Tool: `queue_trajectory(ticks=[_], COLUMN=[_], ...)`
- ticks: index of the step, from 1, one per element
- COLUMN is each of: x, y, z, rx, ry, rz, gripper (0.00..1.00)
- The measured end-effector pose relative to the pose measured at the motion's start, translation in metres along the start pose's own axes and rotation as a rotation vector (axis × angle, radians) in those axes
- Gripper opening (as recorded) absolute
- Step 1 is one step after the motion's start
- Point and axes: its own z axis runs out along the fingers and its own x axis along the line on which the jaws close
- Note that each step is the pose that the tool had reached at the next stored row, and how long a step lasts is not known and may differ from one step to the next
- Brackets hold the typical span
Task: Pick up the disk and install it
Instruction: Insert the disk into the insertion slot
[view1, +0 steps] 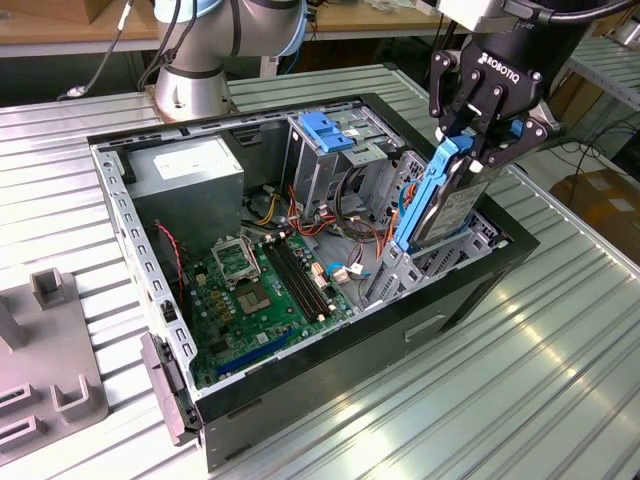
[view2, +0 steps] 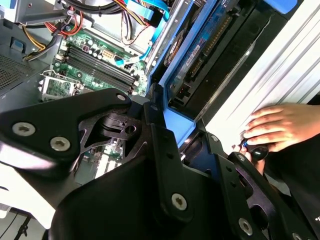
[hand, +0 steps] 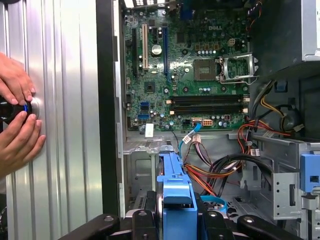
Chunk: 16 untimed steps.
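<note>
Disk (view1: 452, 208): one, on edge, clamped in tool (view1: 476, 148) at one computer case (view1: 330, 372).

Covered ends, cropped edges
The tool (view1: 476, 148) covers the top of the disk (view1: 440, 205); its lower end is lost inside the computer case (view1: 430, 320); the arm (view1: 240, 25) runs off the exterior view's top; a person's cropped hands (hand: 20, 142) cover a small dark object (hand: 7, 107), unidentifiable.
</note>
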Motion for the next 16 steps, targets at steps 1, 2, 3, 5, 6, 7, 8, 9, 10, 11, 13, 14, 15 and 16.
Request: queue_trajectory(ticks=[1,2,3,5,6,7,8,9,10,11,13,14,15,16], x=[0.0001,0.0001,0.0002,0.0002,0.0002,0.0002,0.0003,0.0003,0.0003,0.0004,0.0004,0.0005,0.0005,0.0005], y=[0.0,0.0,0.0,0.0001,0.0001,0.0,0.0001,0.0001,0.0001,0.0001,0.0001,0.0001,0.0001,0.0001], z=[0.001,0.0021,0.0028,0.0046,0.0054,0.0062,0.0076,0.0084,0.0092,0.0102,0.0124,0.0131,0.0141,0.0149], rx=[0.0,0.0,0.0,0.0,0.0,0.0,-0.0001,-0.0001,-0.0001,-0.0001,-0.0001,-0.0001,-0.0001,-0.0001], ry=[-0.0005,-0.0009,-0.001,-0.0016,-0.0018,-0.0021,-0.0025,-0.0027,-0.003,-0.0032,-0.004,-0.0042,-0.0044,-0.0046], rz=[0.0,0.0,0.0,0.0,0.0,0.0,0.0,0.0,0.0,0.0,0.0,0.0,0.0,0.0], gripper=[0.37,0.37,0.37,0.37,0.37,0.37,0.37,0.37,0.37,0.37,0.37,0.37,0.37,0.37])
